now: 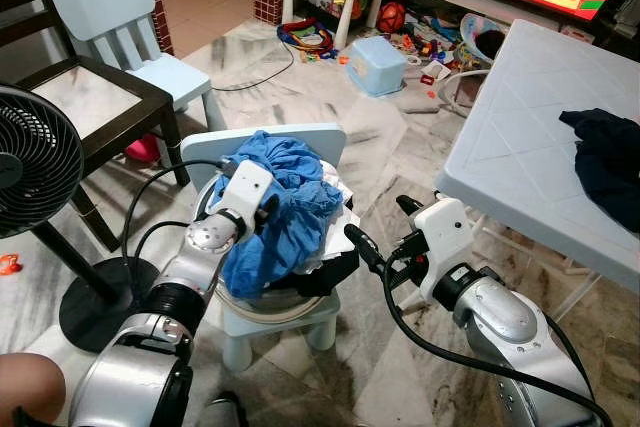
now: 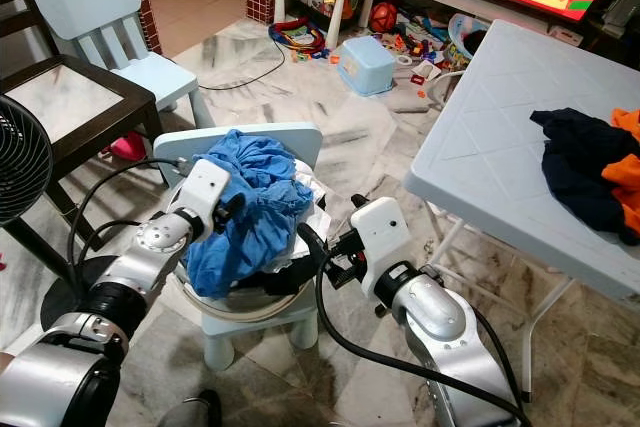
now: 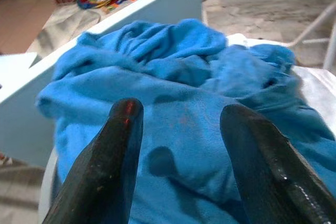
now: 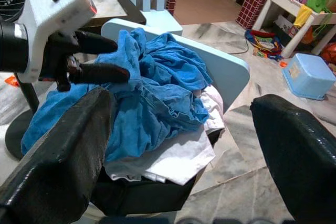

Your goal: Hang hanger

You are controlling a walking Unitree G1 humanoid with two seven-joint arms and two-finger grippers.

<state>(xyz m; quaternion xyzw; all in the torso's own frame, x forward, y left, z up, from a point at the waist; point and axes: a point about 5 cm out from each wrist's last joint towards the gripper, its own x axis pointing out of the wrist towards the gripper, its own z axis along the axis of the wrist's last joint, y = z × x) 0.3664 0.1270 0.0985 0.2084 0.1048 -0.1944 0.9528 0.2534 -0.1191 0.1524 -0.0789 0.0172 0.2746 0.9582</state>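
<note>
Left tool (image 1: pixel 268 209) sits with fingers spread over the blue cloth (image 1: pixel 285 207), tips just above the fabric and pinching nothing. Right tool (image 1: pixel 385 247) hovers just beside the pile on the small chair (image 1: pixel 285 139), fingers wide apart and holding nothing. No hanger can be made out among the laundry, so the step looks like searching or clearing the pile. Next move probably calls for closing on the blue cloth and lifting it aside. Dark clothes (image 1: pixel 605 162) lie on the surface (image 1: pixel 520 127) nearby.
</note>
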